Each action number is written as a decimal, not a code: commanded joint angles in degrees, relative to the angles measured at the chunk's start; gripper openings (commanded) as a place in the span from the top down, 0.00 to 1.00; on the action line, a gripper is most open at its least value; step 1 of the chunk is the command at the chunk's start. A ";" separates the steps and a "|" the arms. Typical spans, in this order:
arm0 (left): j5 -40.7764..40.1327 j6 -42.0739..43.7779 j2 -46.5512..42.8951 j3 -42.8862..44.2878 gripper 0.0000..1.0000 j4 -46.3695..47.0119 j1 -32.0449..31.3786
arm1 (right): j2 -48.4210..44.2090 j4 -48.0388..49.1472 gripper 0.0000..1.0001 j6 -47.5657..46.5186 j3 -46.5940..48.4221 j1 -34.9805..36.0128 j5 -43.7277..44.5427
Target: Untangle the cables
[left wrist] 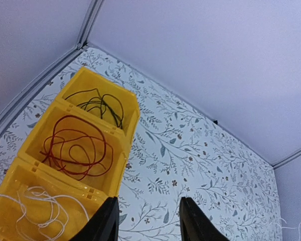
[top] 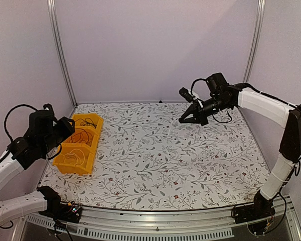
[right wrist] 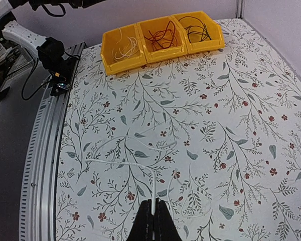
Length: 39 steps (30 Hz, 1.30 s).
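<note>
The floral table [top: 155,165] carries a yellow bin [left wrist: 124,155]: black cable [left wrist: 103,105] in its far compartment, red cable [left wrist: 75,148] in the middle, white strands [left wrist: 37,208] in the near one. Well apart from the bin, our right gripper [right wrist: 154,203] is clamped tight on a loose white cable [right wrist: 154,187] lying toward the bin. Our left gripper [left wrist: 149,203] hangs partly open and empty just beside the bin's near end. We judge a slow lift best, letting the strand uncoil before carrying it binward.
</note>
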 commanded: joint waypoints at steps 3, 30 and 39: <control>18.98 26.36 2.03 -7.18 0.50 41.00 -1.25 | 5.51 -6.89 1.00 1.20 12.16 1.55 -1.65; 46.25 26.53 64.19 31.41 0.44 44.91 -19.83 | 9.82 -7.65 1.00 5.08 12.34 3.57 4.32; 51.03 22.64 65.07 29.54 0.81 48.50 -17.41 | 9.63 -6.92 1.00 4.68 11.55 3.76 4.03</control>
